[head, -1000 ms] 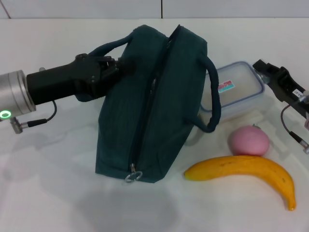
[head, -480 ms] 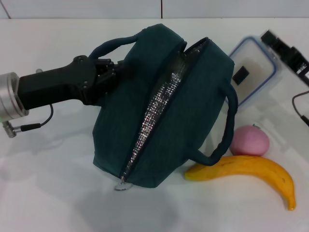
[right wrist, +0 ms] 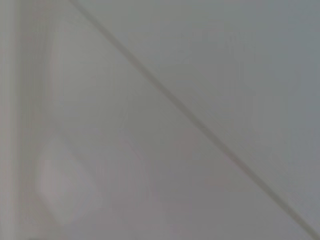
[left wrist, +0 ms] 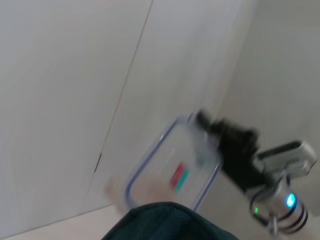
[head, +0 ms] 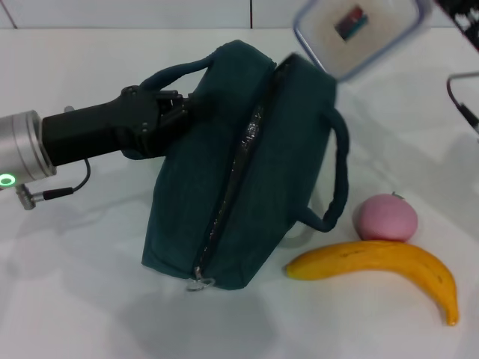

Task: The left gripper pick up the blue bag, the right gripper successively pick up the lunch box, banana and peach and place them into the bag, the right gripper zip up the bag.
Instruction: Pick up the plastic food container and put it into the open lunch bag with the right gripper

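The dark teal blue bag (head: 247, 179) lies on the white table, its zip partly parted over a strip of silver lining. My left gripper (head: 174, 111) is shut on the bag's side wall from the left. The clear lunch box (head: 361, 31) with its blue rim hangs in the air above the bag's far end. My right gripper (head: 458, 13) grips its right edge at the top right corner. In the left wrist view the lunch box (left wrist: 172, 172) shows above the bag (left wrist: 165, 222) with the right gripper (left wrist: 227, 145) clamped on it. The peach (head: 385, 218) and banana (head: 382, 266) lie to the bag's right.
The zip pull ring (head: 200, 283) sits at the bag's near end. The bag's second handle (head: 337, 179) loops out toward the peach. A cable (head: 462, 105) of the right arm hangs at the right edge. The right wrist view shows only a blurred pale surface.
The lunch box has risen from the table and swung up over the bag's far end with the right gripper. The bag's mouth opened wide, then narrowed again.
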Controlling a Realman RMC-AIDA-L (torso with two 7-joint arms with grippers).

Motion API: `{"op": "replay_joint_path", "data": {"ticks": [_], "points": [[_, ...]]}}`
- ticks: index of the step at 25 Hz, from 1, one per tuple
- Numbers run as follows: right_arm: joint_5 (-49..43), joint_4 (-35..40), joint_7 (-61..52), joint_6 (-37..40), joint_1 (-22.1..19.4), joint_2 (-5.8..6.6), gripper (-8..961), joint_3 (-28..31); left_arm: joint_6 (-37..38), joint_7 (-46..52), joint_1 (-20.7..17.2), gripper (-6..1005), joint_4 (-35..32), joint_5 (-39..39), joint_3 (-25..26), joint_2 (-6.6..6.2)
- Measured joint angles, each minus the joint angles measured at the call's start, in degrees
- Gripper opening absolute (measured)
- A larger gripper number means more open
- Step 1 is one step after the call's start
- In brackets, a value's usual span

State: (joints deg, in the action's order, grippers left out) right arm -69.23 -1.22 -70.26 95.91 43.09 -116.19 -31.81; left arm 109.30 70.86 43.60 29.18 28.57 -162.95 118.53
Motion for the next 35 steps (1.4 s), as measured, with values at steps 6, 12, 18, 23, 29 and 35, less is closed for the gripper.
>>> {"op": "replay_joint_path", "data": {"ticks": [6, 12, 18, 23, 29, 35], "points": [[-0.1, -0.2, -0.4, 5.2, 5.4, 0.00, 97, -1.0, -1.3, 0.0, 0.1, 45, 0.0, 0.0, 0.0, 0.48], [-0.4, -0.4, -1.5, 5.1, 5.7, 0.01, 97, -7.7, -3.1, 0.0, -0.3, 45, 0.0, 0.7, 0.0, 0.63], [-0.4, 0.6, -2.0, 5.3, 2.0, 0.01, 112, -14.9, -3.4, 0.1, -0.6, 45, 0.0, 2.3, 0.0, 0.61], [-0.4, 1.6, -2.0, 2.6, 0.6, 0.01, 132, -20.3, -3.6, 0.1, -0.5, 45, 0.0, 2.4, 0.0, 0.58], [-0.4, 4.5, -2.7, -1.2, 1.4, 0.00, 155, -28.1, -5.2, 0.4, 0.1, 45, -0.8, 2.5, 0.0, 0.65], [-0.1, 6.4, -2.9, -2.1, 1.5, 0.00, 178, -28.9, -6.7, 0.4, 0.3, 45, -1.3, 2.5, 0.0, 0.45]]}}
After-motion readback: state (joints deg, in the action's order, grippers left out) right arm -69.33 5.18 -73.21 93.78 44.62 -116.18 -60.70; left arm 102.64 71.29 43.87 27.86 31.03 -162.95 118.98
